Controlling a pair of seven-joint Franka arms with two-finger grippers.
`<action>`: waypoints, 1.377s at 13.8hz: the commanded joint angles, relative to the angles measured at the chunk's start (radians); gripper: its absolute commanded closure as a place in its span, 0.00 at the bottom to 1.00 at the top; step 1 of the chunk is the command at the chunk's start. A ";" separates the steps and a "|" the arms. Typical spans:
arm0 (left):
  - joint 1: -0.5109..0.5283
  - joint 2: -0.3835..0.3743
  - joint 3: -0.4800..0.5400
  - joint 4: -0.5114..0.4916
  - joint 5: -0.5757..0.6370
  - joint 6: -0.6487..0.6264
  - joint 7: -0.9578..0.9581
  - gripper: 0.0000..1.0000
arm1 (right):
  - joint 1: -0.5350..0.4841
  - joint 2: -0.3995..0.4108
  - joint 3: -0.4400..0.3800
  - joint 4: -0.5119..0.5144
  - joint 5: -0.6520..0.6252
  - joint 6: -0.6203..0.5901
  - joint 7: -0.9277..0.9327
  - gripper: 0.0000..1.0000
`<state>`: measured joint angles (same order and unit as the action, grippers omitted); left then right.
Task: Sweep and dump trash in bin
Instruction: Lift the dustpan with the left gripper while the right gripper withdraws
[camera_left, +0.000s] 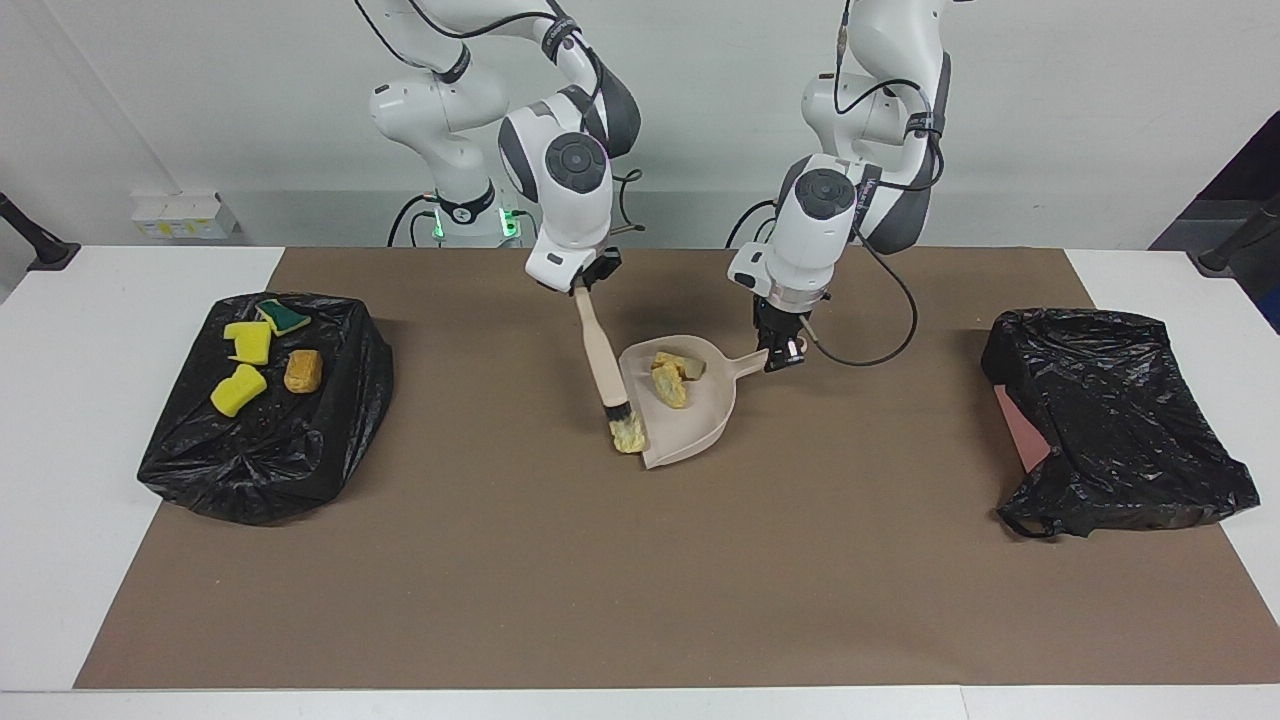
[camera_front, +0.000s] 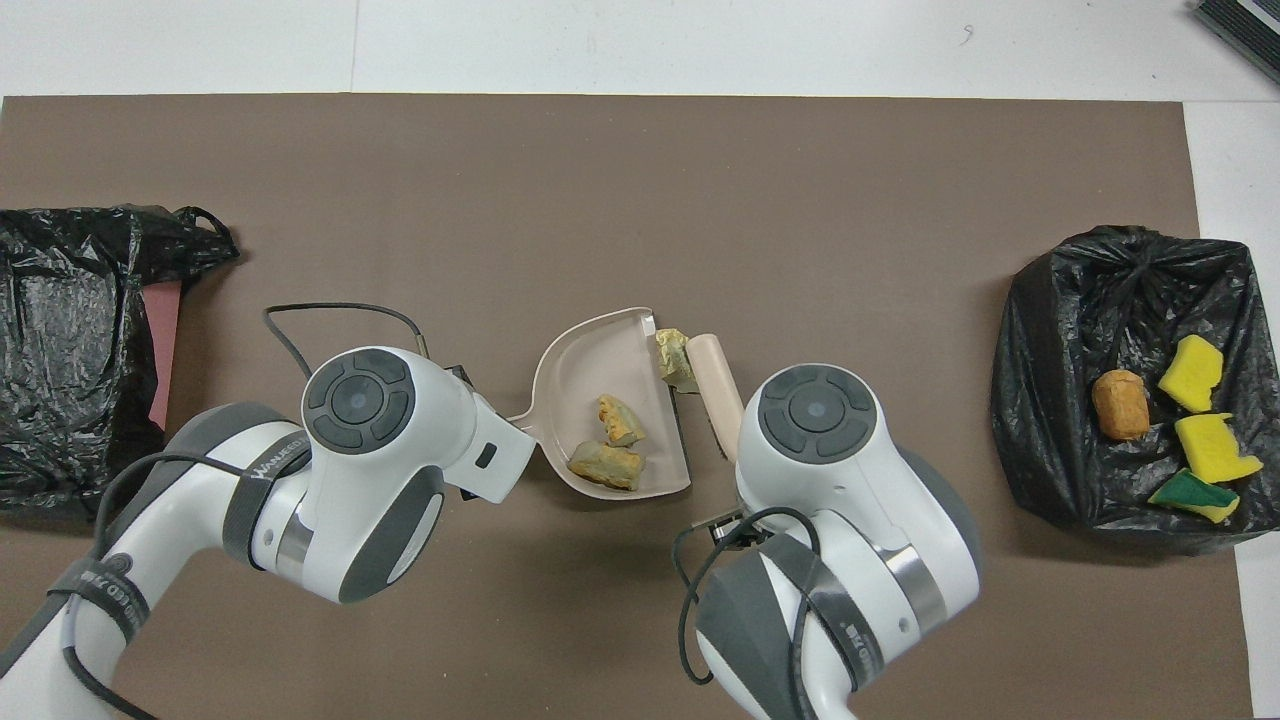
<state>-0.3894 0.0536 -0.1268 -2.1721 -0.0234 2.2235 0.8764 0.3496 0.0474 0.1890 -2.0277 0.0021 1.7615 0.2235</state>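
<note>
right gripper (camera_left: 583, 285) pinches the brush (camera_left: 604, 358) beside one chunk (camera_left: 628, 436); left gripper (camera_left: 783, 352) clamps the dustpan (camera_left: 700, 420) handle, two chunks (camera_left: 672, 378) inside.

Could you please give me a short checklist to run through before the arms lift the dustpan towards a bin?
1. Left gripper shut on the dustpan handle: ok.
2. Right gripper shut on the brush: ok.
3. All three pale chunks in the pan: not ok; two lie inside, one sits at the lip by the bristles.
4. Brush placed to push that last chunk in: ok, bristles are beside it.
5. Sponge bits and brown lump collected: not ok, they lie on the black bag.
6. Bin opening visible: cannot tell.
</note>
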 joint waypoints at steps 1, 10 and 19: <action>-0.017 -0.011 0.012 -0.021 0.013 0.030 -0.027 1.00 | -0.008 0.155 0.010 0.124 -0.125 -0.027 -0.024 1.00; -0.008 -0.011 0.013 -0.021 0.013 0.022 -0.014 1.00 | 0.031 0.158 0.023 0.130 0.259 -0.030 -0.007 1.00; 0.107 0.005 0.012 0.043 -0.022 -0.040 0.162 1.00 | 0.051 -0.043 0.021 0.025 0.207 -0.154 0.396 1.00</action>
<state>-0.3260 0.0565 -0.1142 -2.1698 -0.0273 2.2214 0.9760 0.3761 0.0605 0.2052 -1.9241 0.2373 1.5902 0.5814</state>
